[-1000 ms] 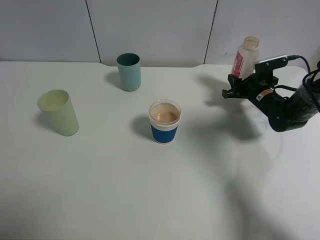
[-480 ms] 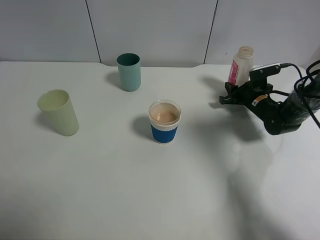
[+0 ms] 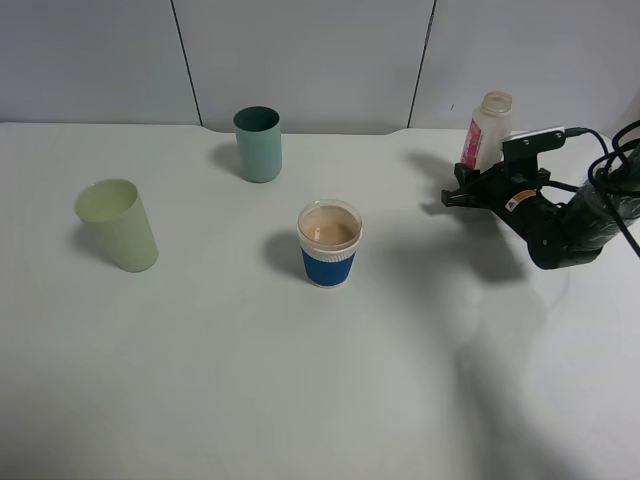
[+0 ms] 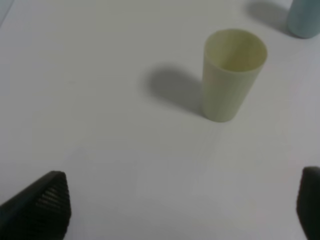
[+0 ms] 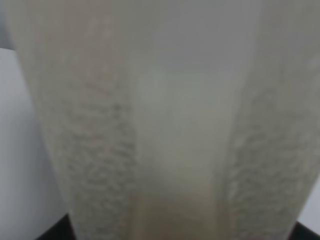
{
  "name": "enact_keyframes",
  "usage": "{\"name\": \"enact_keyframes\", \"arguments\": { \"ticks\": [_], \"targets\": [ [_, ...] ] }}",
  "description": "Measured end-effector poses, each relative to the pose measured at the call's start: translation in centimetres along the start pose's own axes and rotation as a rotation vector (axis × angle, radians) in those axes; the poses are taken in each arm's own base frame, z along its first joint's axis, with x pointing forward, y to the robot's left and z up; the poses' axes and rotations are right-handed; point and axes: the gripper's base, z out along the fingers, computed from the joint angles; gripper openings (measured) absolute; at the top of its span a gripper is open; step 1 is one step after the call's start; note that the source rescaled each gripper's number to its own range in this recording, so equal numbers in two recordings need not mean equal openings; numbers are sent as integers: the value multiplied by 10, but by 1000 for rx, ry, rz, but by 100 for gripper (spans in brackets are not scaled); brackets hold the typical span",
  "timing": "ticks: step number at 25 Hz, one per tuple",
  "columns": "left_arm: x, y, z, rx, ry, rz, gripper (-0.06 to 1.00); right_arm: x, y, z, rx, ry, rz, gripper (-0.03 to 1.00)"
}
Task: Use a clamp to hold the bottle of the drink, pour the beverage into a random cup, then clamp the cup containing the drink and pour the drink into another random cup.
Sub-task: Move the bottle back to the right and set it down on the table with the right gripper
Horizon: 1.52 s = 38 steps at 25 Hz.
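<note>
A white table under grey wall panels fills the high view; at upper right the right clamp is closed around the upright bottle. At centre the blue-banded cup is full of beige-pink beverage, so the first pour looks done, leaving the pour into the teal tumbler, upper left of centre. Only the left wrist view shows the left gripper, spread wide and empty, and the right wrist view shows the bottle nearly drained.
</note>
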Motion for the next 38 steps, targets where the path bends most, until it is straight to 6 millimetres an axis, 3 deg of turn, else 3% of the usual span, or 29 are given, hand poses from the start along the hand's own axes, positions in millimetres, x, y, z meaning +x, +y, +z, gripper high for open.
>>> {"name": "enact_keyframes", "arguments": {
  "ticks": [16, 21, 23, 24, 28, 31, 38],
  "targets": [
    [0, 0, 0, 0, 0, 0, 67, 0, 0, 0, 3, 0, 35, 5],
    [0, 0, 0, 0, 0, 0, 67, -1, 0, 0, 12, -1, 42, 13],
    [0, 0, 0, 0, 0, 0, 67, -2, -1, 0, 20, -3, 46, 24],
    [0, 0, 0, 0, 0, 0, 67, -3, -1, 0, 24, -8, 52, 38],
    [0, 0, 0, 0, 0, 0, 67, -5, -2, 0, 24, -12, 51, 49],
    [0, 0, 0, 0, 0, 0, 67, -12, -3, 1, 21, 22, 47, 66],
    [0, 0, 0, 0, 0, 0, 67, -28, -8, 0, 39, 49, 50, 70]
  ]
}}
